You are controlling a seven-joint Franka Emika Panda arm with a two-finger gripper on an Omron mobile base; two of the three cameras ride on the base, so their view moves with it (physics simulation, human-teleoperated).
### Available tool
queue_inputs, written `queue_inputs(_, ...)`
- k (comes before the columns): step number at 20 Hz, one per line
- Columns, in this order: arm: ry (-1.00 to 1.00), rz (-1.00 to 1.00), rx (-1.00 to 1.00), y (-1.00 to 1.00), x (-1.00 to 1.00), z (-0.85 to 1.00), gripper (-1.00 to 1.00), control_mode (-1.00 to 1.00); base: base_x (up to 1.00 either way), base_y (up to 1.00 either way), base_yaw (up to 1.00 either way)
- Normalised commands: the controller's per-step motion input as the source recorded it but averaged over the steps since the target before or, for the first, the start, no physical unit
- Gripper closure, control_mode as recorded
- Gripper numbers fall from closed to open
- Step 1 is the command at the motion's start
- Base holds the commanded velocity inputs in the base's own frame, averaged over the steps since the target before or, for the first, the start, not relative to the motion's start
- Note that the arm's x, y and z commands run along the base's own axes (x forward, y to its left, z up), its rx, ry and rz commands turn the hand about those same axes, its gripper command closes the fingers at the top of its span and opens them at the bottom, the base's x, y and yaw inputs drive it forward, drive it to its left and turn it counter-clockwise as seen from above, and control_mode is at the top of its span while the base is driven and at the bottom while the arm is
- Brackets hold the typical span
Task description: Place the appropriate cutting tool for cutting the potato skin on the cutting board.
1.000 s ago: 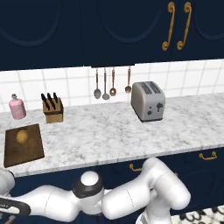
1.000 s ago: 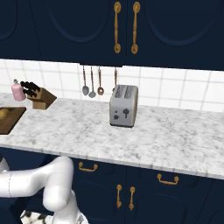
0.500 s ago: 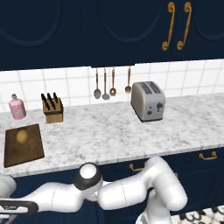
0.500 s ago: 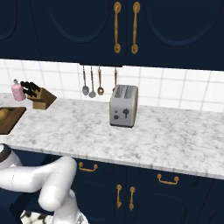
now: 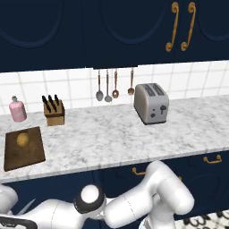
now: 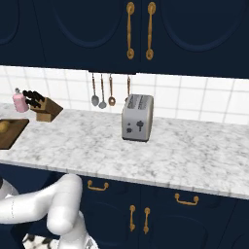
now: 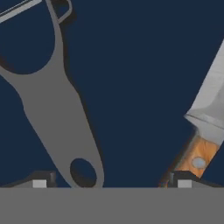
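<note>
In the hand view the cutting tool (image 7: 57, 109), a flat grey metal peeler, lies on a dark blue surface. Its holed handle end is just inside the left fingertip (image 7: 40, 181). My gripper (image 7: 111, 181) is open and holds nothing. The right fingertip (image 7: 183, 180) is beside the wooden handle of a long knife (image 7: 199, 153). On the marble counter the dark-brown cutting board (image 5: 27, 154) (image 6: 12, 136) lies at the far left, with the potato (image 5: 23, 139) (image 6: 4, 126) on it.
A knife block (image 5: 54, 112) (image 6: 44, 108) and a pink bottle (image 5: 18, 109) stand behind the board. A silver toaster (image 5: 151, 103) (image 6: 137, 117) sits mid-counter, with utensils (image 5: 108, 87) hanging on the tiled wall. My arm reaches down below the counter at the left.
The arm's elbow has sunk a little lower at the bottom of the left base view. The jaws have stayed open, and the counter things have not moved.
</note>
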Motion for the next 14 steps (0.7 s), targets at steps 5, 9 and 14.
queue_inputs(5,-0.01,-0.01,-0.12,0.37,0.35,0.19,-1.00,-1.00,0.00,0.00,0.00)
queue_inputs(9,0.00,0.00,-0.18,0.55,0.40,0.30,-1.00,-1.00,0.00,0.00,0.00)
queue_inputs(14,0.02,0.00,-0.31,0.55,0.25,0.19,-1.00,-1.00,0.00,0.00,0.00)
